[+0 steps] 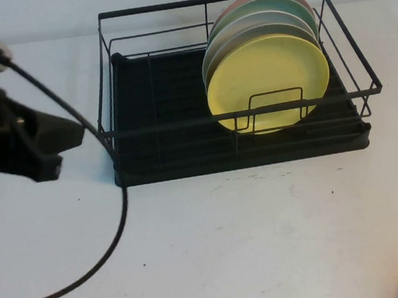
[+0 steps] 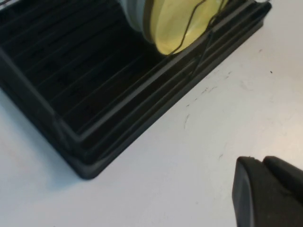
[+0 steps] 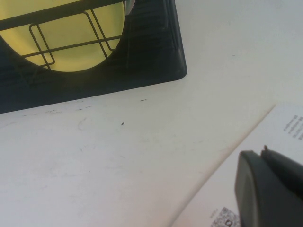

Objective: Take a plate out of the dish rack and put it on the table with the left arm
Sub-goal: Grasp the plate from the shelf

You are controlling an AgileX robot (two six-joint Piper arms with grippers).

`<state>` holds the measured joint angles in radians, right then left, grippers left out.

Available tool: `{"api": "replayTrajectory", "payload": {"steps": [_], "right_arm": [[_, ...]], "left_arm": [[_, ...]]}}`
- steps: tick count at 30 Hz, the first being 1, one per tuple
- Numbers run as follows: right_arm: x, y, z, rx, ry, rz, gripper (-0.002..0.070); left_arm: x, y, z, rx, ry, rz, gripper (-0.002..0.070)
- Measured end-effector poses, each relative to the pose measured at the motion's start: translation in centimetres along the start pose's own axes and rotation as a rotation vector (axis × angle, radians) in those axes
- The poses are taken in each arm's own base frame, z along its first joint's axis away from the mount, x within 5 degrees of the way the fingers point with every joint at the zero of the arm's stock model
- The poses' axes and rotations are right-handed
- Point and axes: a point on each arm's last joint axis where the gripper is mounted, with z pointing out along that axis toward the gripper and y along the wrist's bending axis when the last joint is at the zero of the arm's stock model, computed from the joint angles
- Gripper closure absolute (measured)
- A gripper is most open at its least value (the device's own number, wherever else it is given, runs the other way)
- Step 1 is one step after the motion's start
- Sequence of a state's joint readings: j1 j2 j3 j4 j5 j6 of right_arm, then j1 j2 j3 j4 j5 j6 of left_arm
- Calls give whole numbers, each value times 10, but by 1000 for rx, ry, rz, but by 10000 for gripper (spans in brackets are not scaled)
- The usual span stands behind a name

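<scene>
The pale yellow plate [image 1: 267,81] stands on edge at the front of a stack in the right half of the black wire dish rack [image 1: 167,117]. It also shows in the left wrist view [image 2: 173,26] and the right wrist view [image 3: 61,45]. My left gripper [image 1: 70,137] is shut and empty. It hovers over the white table [image 1: 251,236] just outside the rack's left end, well apart from the plate. In its own view the left gripper [image 2: 258,163] is above bare table near the rack's front corner [image 2: 85,161]. My right gripper [image 3: 260,153] is shut and empty, off to the right of the rack.
Grey [image 1: 254,33], green [image 1: 276,5] and pink plates stand behind the yellow one. The left arm's black cable [image 1: 118,228] trails across the table in front of the rack's left corner. A white printed sheet [image 3: 265,127] lies under the right gripper.
</scene>
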<state>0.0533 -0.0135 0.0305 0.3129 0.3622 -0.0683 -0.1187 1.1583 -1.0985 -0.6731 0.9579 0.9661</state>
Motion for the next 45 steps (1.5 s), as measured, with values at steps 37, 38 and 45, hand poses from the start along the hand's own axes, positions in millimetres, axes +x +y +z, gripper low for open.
{"api": "replayTrajectory", "payload": {"steps": [37,38,45], "right_arm": [[0,0,0,0,1,0,696],[0,0,0,0,1,0,696],[0,0,0,0,1,0,696]], "left_arm": [[-94,-22,246,-44,-164,529,291],[-94,-23,248,-54,-170,531,291],[-95,-23,252,-94,-191,529,319]]}}
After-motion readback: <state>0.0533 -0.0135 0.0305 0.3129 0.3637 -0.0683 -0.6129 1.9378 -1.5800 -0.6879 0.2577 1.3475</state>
